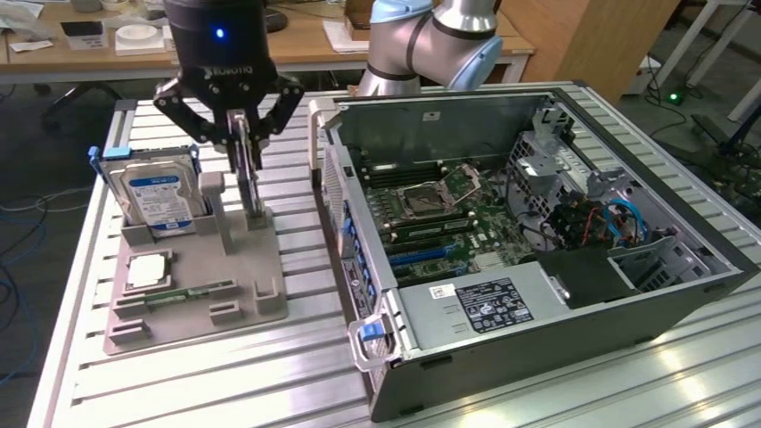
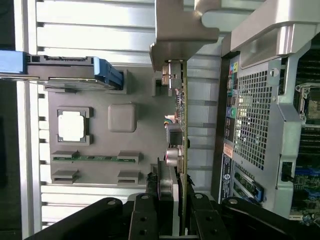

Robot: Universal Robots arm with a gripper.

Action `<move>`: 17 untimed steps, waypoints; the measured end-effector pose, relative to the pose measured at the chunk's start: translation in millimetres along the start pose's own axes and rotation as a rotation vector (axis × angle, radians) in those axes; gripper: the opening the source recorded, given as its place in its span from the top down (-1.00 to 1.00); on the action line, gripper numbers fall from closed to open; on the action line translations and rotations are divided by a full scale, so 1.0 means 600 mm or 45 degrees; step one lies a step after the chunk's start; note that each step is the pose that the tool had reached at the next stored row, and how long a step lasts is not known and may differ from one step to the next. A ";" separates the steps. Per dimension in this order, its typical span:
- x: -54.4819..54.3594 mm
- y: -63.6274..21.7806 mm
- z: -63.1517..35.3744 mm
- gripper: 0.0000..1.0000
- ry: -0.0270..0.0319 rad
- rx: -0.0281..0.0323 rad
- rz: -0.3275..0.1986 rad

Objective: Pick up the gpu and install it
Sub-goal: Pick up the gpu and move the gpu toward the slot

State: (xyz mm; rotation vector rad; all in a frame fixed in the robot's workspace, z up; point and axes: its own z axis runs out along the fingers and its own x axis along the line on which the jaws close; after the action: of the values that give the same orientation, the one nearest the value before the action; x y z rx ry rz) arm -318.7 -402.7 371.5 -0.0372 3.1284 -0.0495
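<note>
Claw (image 1: 242,147) grips the gpu (image 1: 252,192) with narrow jaws pinched on its top edge. The card stands on edge in its slot on the gray holder (image 1: 244,299), beside 1 hard drive (image 1: 160,192) and near the open case (image 1: 571,348). A clean pick likely needs a straight vertical lift, with the card kept upright so it clears the slot without binding.

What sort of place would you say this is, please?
Probably a robotics lab set up for computer assembly: an open computer case lies on a slatted metal table, a grey fixture holds a hard drive, and the end effector grips the gpu.
</note>
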 end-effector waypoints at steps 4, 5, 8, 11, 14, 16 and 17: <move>0.000 -0.001 -0.027 0.44 -0.0002 -0.0001 0.000; 0.000 -0.001 -0.032 0.44 -0.0001 -0.0001 0.000; -0.001 -0.001 -0.046 0.44 -0.0001 0.0000 0.000; -0.001 -0.002 -0.052 0.44 -0.0003 -0.0004 0.000; -0.001 -0.002 -0.052 0.44 -0.0002 -0.0004 0.000; -0.002 -0.002 -0.052 0.44 0.0000 -0.0001 0.000; -0.003 -0.002 -0.052 0.44 -0.0002 -0.0002 0.000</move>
State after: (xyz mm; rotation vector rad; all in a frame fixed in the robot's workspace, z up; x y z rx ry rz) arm -317.4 -402.8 402.7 -0.0375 3.1282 -0.0492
